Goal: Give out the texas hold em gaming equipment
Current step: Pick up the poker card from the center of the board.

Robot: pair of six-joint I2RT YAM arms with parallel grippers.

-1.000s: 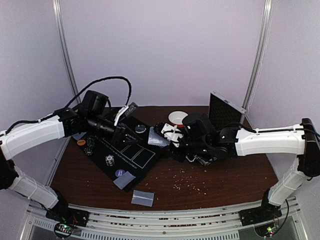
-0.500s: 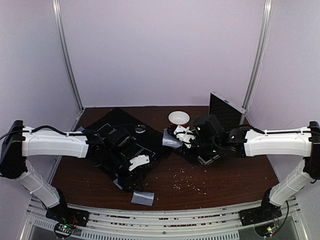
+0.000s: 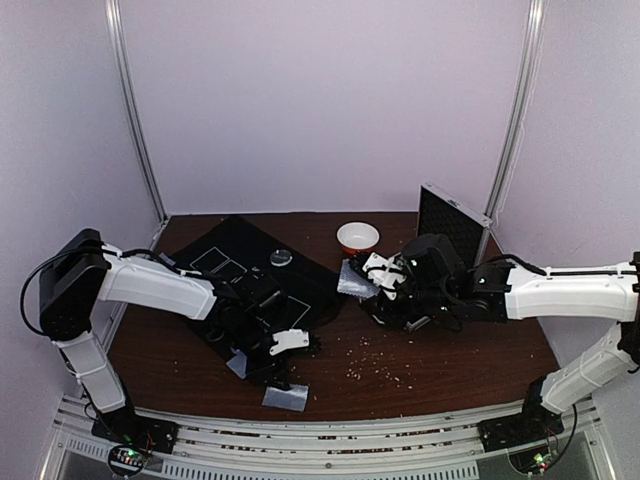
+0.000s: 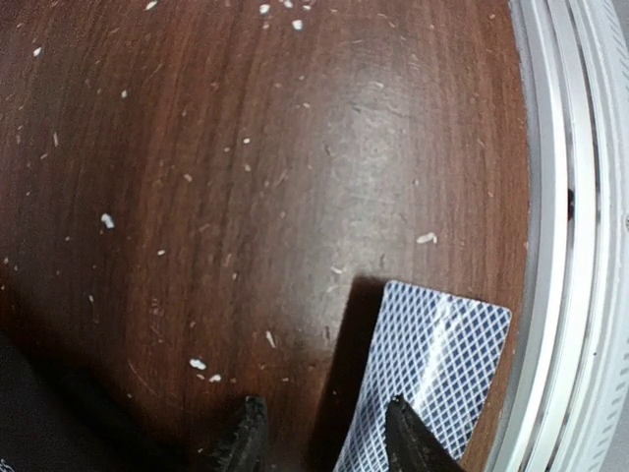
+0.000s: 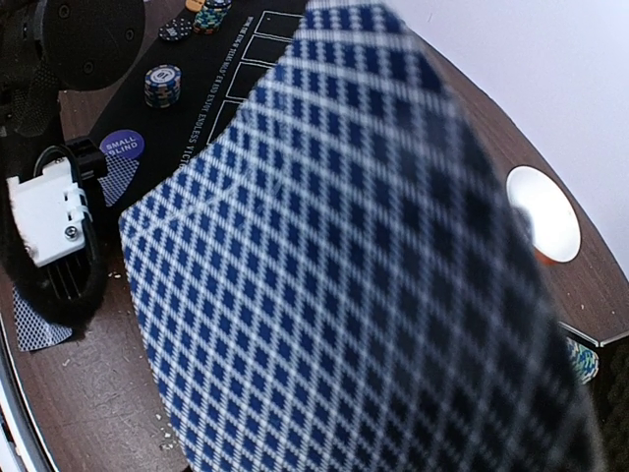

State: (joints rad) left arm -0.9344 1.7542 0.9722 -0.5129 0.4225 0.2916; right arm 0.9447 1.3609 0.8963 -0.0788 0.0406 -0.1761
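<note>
Down at the front, just off the near edge of the black poker mat (image 3: 300, 275), a face-down playing card (image 4: 432, 388) lies flat by the metal rail (image 4: 560, 246). The left gripper (image 4: 319, 442) hangs over it, jaws apart and nothing between them, and that looks like a player's spot. On the mat itself sit a chip stack (image 5: 162, 84) and the small blind disc (image 5: 123, 146), and off its right side the right gripper (image 3: 372, 283) is clenched on the blue-backed cards (image 5: 344, 246), held clear of the table, likely as stock for dealing.
</note>
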